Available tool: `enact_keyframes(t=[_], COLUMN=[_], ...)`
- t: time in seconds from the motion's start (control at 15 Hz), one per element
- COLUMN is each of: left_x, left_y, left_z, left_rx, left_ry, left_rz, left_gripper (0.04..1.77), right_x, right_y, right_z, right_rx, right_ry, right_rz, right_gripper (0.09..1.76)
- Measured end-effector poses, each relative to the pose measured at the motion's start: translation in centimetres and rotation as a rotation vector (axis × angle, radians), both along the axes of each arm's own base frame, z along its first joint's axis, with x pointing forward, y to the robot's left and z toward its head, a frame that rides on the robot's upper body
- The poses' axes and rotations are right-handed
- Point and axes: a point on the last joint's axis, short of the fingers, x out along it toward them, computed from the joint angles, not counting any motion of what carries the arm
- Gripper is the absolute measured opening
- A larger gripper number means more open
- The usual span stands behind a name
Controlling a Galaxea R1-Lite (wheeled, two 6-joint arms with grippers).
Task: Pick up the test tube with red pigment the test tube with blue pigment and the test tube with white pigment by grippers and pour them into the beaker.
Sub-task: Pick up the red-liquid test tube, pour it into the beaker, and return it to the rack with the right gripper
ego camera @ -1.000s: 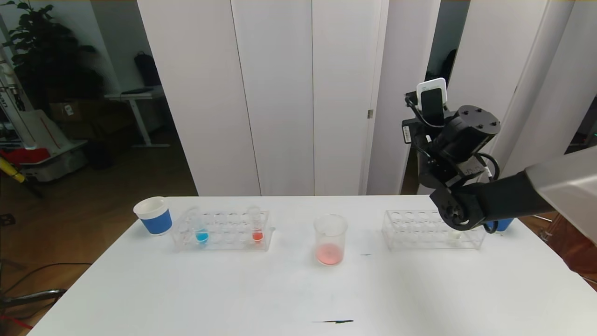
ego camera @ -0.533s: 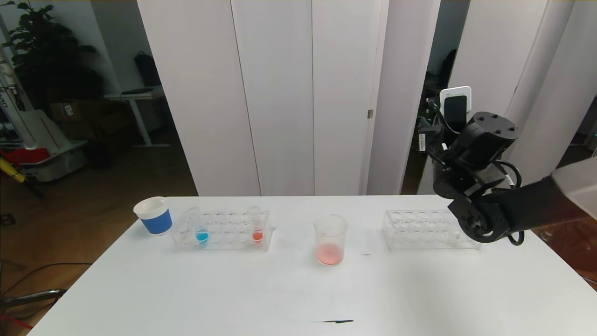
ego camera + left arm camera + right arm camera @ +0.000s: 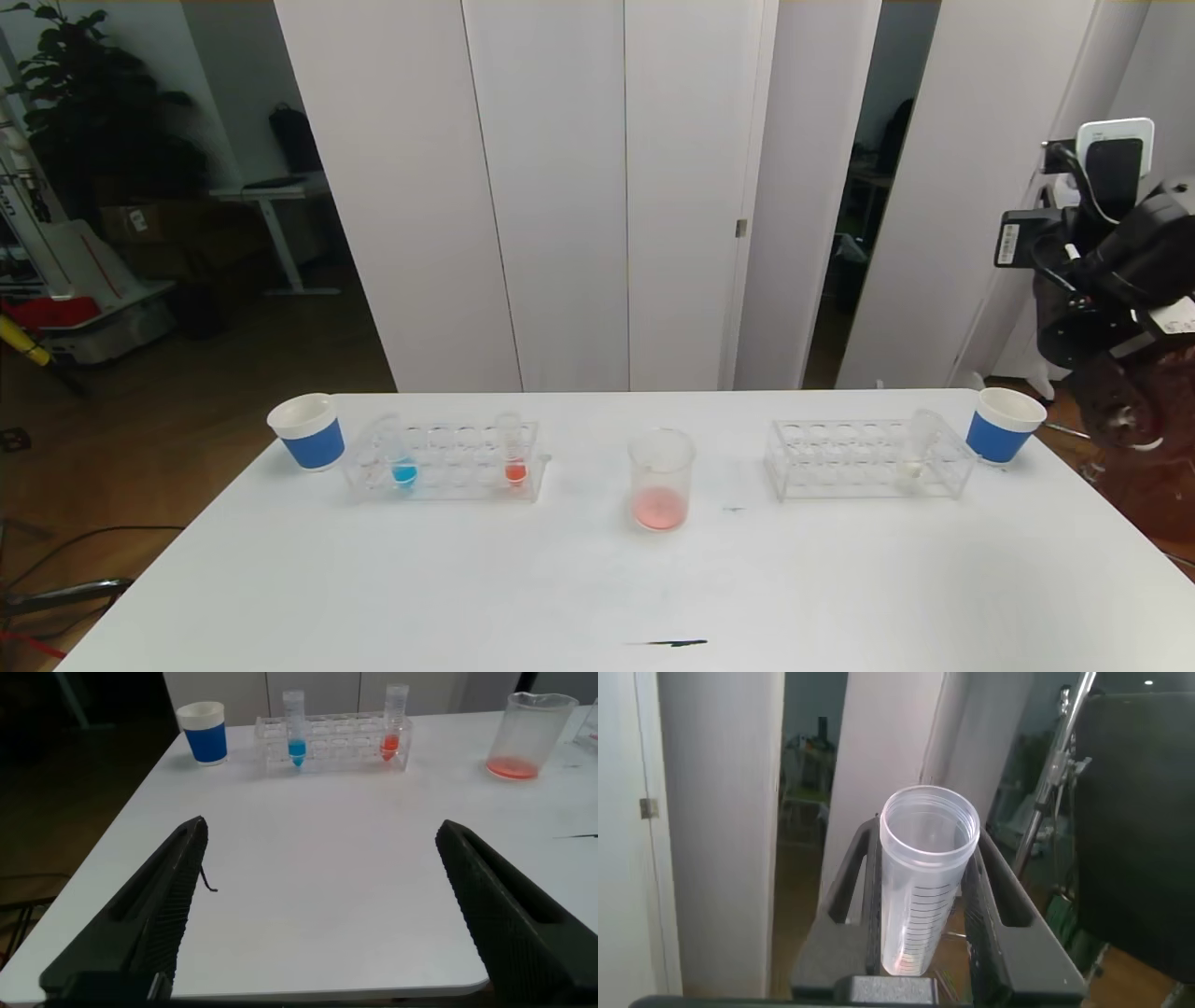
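Clear glass marks your beaker (image 3: 662, 480), standing near the middle of the white table (image 3: 597, 579) with a shallow pink-red layer at its bottom. At about 9 o'clock from it you have a clear rack (image 3: 443, 459) holding the test tube with blue pigment (image 3: 402, 455) and, closer to the beaker, a tube with orange-red liquid (image 3: 513, 450); a blue-sleeved paper cup (image 3: 307, 430) sits beyond that rack's far end. At about 3 o'clock from the beaker, a second rack (image 3: 864, 457) carries the test tube with white pigment (image 3: 913, 455) at its outer end, just beside another paper cup (image 3: 1004, 425).

Your right gripper (image 3: 920, 917) is raised off the table's right edge, jaws closed on an emptied graduated tube (image 3: 924, 873) with a faint red trace at its base. Your left gripper (image 3: 322, 905) hovers low over the table's near left side, jaws spread wide, gripping nothing.
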Motion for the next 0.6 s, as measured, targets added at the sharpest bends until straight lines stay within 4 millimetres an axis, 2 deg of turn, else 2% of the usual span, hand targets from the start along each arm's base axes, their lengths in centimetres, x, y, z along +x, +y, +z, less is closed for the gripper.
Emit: enact_keyframes(t=[0.2,0.33,0.6], left_x=[0.0,0.0,0.0], left_y=[0.0,0.0,0.0], left_z=[0.0,0.0,0.0], left_rx=[0.000,0.000,0.000], left_ry=[0.000,0.000,0.000], left_rz=[0.000,0.000,0.000], left_gripper=[1.74,1.74,1.74], right_x=[-0.7,-0.7,-0.4], right_y=[-3.8,-5.9,-8.4], right_z=[0.0,-1.4,-4.6], right_rx=[0.110,0.234,0.417], right_ry=[-0.041,-0.012,0.061], right_rz=[-0.032,-0.048,-0.057], right_gripper=[0.57,0.57,0.57])
